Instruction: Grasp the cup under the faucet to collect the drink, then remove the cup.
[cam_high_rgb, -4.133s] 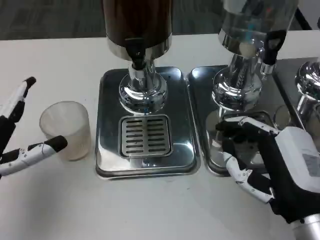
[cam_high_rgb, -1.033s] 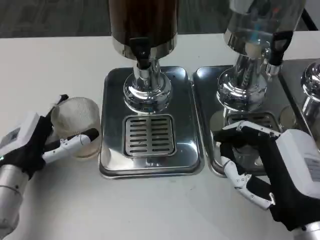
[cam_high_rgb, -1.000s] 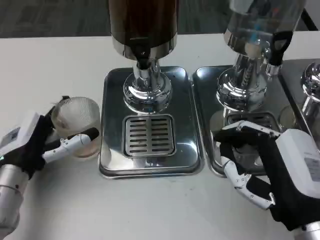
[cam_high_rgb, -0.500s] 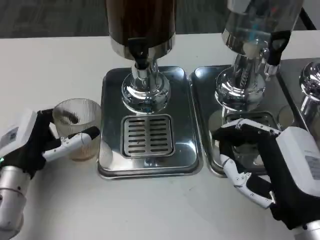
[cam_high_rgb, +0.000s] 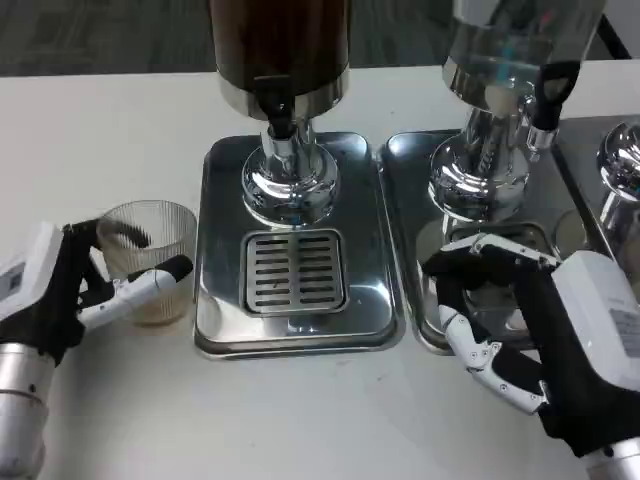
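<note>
Right hand (cam_high_rgb: 540, 330) nearest, fingers curled, holding nothing, hovering over right drip tray (cam_high_rgb: 405, 160).
Left hand (cam_high_rgb: 75, 290) wrapped around cup (cam_high_rgb: 148, 258): one finger across front, rest behind.
Cup upright on tabletop (cam_high_rgb: 110, 130), just beside left drip tray (cam_high_rgb: 225, 330), not yet under faucet (cam_high_rgb: 277, 110).
Step, likely: grasp made, carry pending. Next: shift cup right onto grille (cam_high_rgb: 293, 270), below faucet.
Count: one cup, two hands, two dispensers partly seen, third at right edge.
</note>
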